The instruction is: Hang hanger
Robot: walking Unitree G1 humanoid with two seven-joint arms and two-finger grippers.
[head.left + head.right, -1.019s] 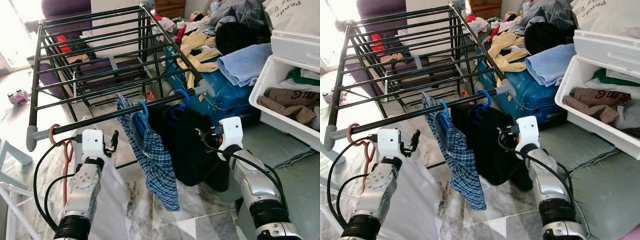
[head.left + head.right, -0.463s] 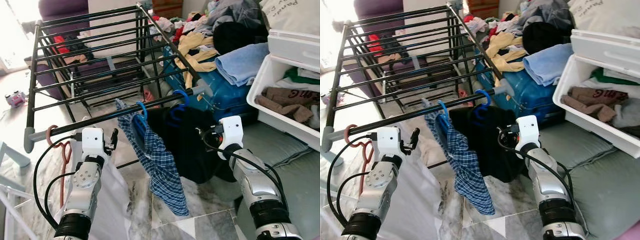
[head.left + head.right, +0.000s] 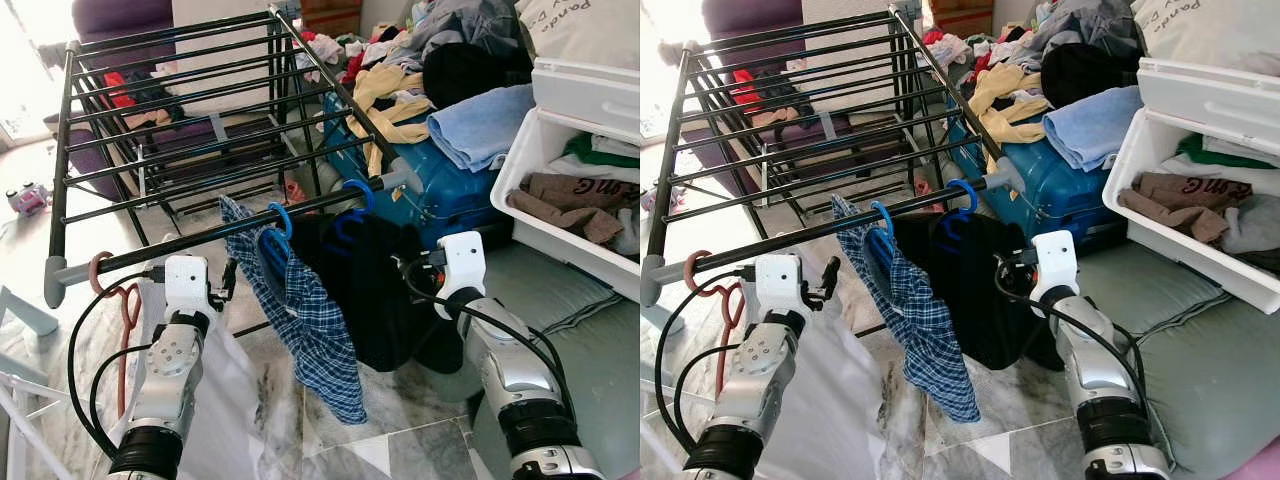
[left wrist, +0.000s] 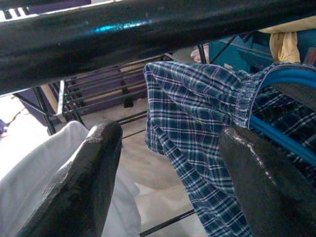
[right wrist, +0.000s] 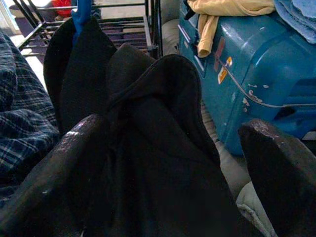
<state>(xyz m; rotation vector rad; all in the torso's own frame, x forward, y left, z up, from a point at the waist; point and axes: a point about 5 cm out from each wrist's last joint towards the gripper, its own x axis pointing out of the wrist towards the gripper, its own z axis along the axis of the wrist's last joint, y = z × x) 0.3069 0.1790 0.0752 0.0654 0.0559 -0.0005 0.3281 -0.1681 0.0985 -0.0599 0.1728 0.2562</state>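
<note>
- Drying rack, black metal, stands before the robot; its front rail carries three hangers.
- Blue hanger w/ plaid blue garment hooked on front rail, mid-span.
- Second blue hanger w/ black garment hangs just beside it, toward rail's right end.
- Pink hanger hooked near rail's left end, white cloth below it.
- Left gripper raised just under front rail, between pink hanger & plaid garment; fingers spread wide, holding nothing.
- Right gripper up against black garment; fingers wide apart, nothing clamped, fabric lying between them.
- Blue suitcase beyond right gripper, heaped w/ clothes; white bin at right.
</note>
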